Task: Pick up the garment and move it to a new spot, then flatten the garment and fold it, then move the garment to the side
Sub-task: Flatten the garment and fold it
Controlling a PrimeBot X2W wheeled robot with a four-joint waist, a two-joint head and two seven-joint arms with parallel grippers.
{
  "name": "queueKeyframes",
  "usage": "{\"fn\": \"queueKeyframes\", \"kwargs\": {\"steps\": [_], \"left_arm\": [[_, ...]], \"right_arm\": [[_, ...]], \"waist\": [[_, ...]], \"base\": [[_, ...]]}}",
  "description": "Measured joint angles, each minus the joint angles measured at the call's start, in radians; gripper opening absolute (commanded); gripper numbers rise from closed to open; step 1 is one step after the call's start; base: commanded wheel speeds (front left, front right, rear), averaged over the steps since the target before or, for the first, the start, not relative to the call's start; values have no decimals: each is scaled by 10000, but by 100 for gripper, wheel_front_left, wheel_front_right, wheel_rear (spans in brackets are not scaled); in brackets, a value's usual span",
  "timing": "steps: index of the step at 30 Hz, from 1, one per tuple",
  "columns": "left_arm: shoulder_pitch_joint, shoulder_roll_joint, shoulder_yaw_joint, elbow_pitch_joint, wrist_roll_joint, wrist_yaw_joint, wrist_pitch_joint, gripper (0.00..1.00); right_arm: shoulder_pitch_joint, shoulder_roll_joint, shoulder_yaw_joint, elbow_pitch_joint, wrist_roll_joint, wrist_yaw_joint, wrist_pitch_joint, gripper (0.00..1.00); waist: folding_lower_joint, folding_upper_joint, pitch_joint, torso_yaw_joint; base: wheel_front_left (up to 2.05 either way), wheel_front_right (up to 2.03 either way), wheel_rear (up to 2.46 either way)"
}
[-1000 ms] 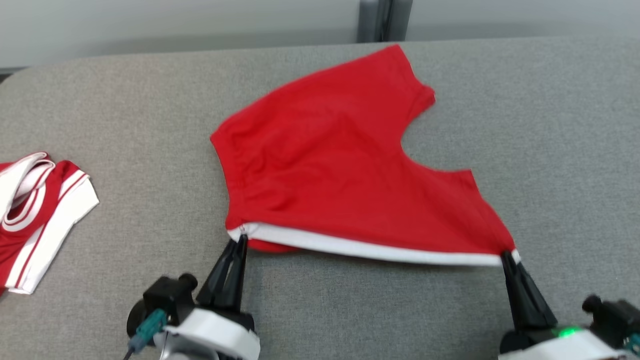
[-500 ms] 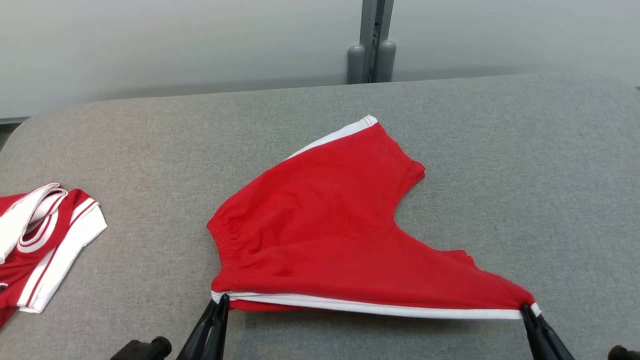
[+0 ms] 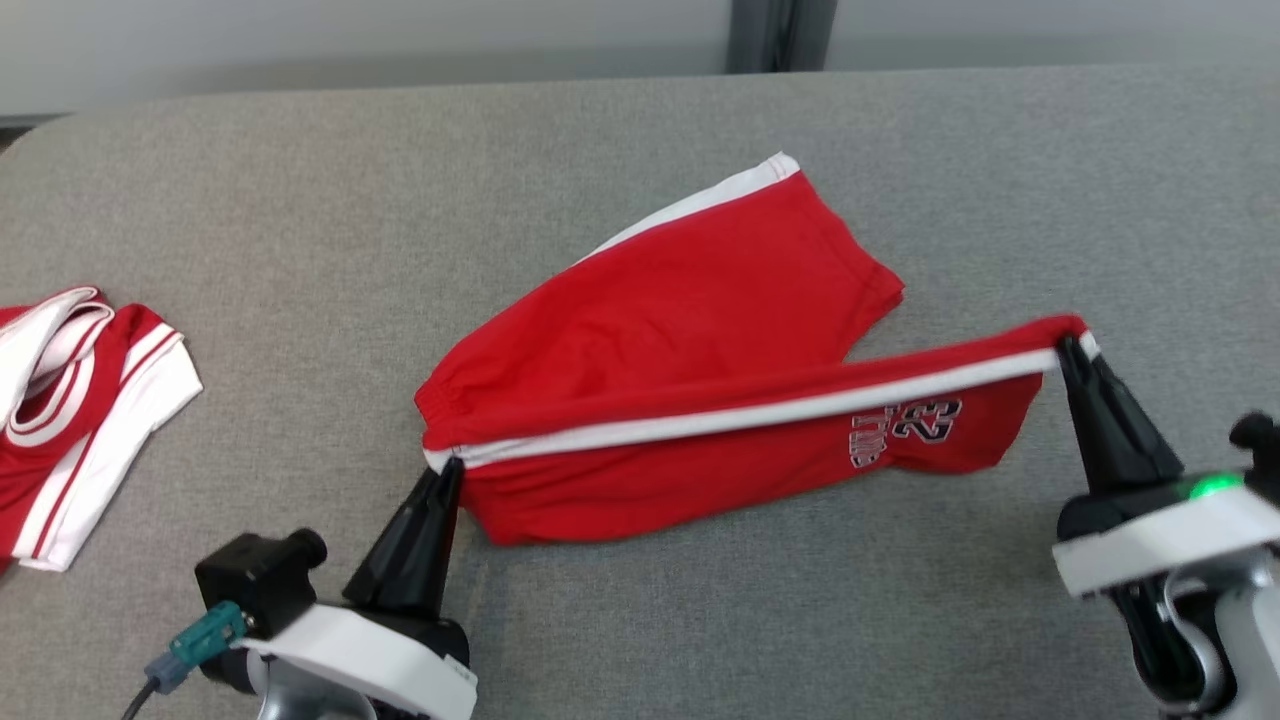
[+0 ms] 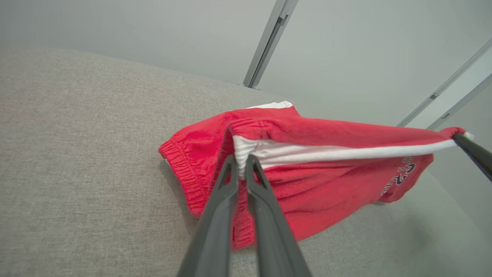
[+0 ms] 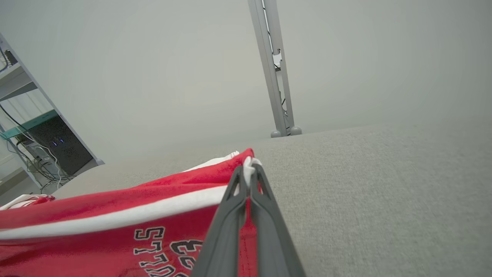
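The garment is a pair of red shorts with a white side stripe and a printed number, lying on the grey table. My left gripper is shut on its waistband corner at the near left. My right gripper is shut on the leg hem corner at the right. The white-striped edge is stretched taut between the two grippers and lifted off the table, with the printed side hanging below it. The far leg still rests on the table.
A second red-and-white garment lies bunched at the table's left edge. A grey post stands behind the table's far edge. Bare grey table stretches to the right and along the near side.
Both grippers have carried the held striped edge up and away from me, folding it over so the printed number side now shows. The head camera tilted up, then back down.
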Motion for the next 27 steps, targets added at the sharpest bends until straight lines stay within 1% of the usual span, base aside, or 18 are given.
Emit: {"fn": "queueKeyframes", "kwargs": {"steps": [5,8,13,18,23,24,25,26,27], "left_arm": [[-1205,-111,19,541,-46,-311,-190,0],[-1906,-286,-15,913,-31,-405,-443,0],[-2761,-497,-115,1461,2,-589,-763,0],[-3581,-752,-408,2247,-21,-884,-1020,0],[-4190,-930,-681,3097,-38,-1104,-1310,0],[-4258,-947,-738,3254,-29,-1137,-1369,34],[-4304,-957,-780,3375,38,-1133,-1469,100],[-4333,-968,-792,3490,132,-1085,-1580,100],[-4337,-980,-771,3599,136,-1055,-1685,100]], "right_arm": [[-2512,-523,834,1749,230,0,-276,0],[-4012,-761,1478,2876,403,-2,-466,0],[-6347,-974,2600,4512,717,-2,-660,0],[-7805,-1281,3455,6180,1066,-2,-756,0],[-8445,-1290,4182,7400,1570,-2,-926,0],[-8451,-1267,4355,7530,1689,-2,-1012,28],[-8459,-1252,4497,7586,1764,-4,-1135,92],[-8506,-1248,4619,7666,1779,-4,-1237,100],[-8522,-1223,4638,7710,1841,-4,-1358,100]], "waist": [[0,0,823,315],[0,0,1262,616],[0,0,1937,1103],[0,0,2455,1692],[0,0,2846,2147],[0,0,2894,2196],[0,0,2926,2221],[1,0,2933,2215],[0,0,2923,2186]], "base": [[0,0,0],[0,0,0],[0,0,0],[0,0,0],[0,0,0],[0,0,0],[0,0,0],[0,0,0],[0,0,0]]}}
